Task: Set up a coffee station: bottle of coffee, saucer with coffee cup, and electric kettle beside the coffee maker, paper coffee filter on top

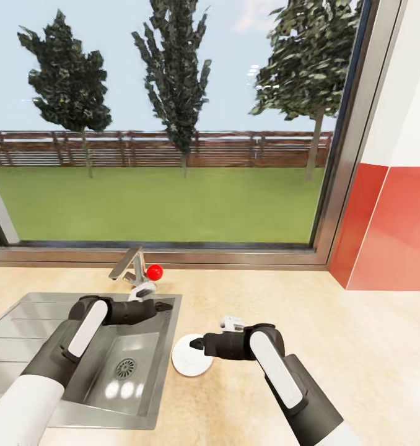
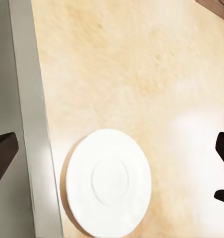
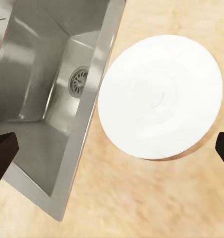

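Lying just under the open right tool (image 1: 194,342), the saucer (image 1: 191,362)

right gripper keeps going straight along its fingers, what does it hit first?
Most likely the saucer: the right wrist view looks between the open fingers at it, lying flat on the countertop beside the sink. Depth is unclear.

I'm looking at a home kitchen: steel sink (image 1: 105,371) with faucet (image 1: 128,265) set in the beige countertop (image 1: 334,334), garden window (image 1: 166,124) behind.
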`<state>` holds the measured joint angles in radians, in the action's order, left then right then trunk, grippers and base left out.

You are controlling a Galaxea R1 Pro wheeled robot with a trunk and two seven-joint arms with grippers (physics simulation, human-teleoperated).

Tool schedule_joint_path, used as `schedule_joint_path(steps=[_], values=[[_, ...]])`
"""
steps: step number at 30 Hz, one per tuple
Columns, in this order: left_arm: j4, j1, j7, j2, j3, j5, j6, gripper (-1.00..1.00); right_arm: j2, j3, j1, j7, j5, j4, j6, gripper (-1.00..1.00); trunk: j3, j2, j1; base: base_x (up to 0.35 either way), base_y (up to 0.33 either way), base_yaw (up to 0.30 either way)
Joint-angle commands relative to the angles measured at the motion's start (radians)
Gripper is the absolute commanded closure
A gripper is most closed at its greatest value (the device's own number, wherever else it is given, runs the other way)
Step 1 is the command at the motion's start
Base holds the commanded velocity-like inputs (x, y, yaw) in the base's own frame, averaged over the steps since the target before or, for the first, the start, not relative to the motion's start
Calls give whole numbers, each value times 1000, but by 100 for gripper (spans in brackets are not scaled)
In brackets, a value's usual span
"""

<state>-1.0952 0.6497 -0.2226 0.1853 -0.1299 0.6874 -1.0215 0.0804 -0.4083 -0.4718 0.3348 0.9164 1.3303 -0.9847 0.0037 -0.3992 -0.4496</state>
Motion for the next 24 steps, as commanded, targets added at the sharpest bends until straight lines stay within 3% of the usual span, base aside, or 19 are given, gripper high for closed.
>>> schedule_joint_path(steps=[1,13,24], values=[[-1,3,-16,1,-1,-4,-2,-100,0,0,-1,5,9,6,-2,-100,-1,-1,0,0,0,0],[8,6,-59,16,-5,65,-1,-100,-1,0,-1,1,4,55,-6,-100,-1,-1,0,0,0,0],[9,5,-60,17,-8,65,0,-100,-2,-1,-1,6,1,55,-8,-100,-1,-1,0,0,0,0]])
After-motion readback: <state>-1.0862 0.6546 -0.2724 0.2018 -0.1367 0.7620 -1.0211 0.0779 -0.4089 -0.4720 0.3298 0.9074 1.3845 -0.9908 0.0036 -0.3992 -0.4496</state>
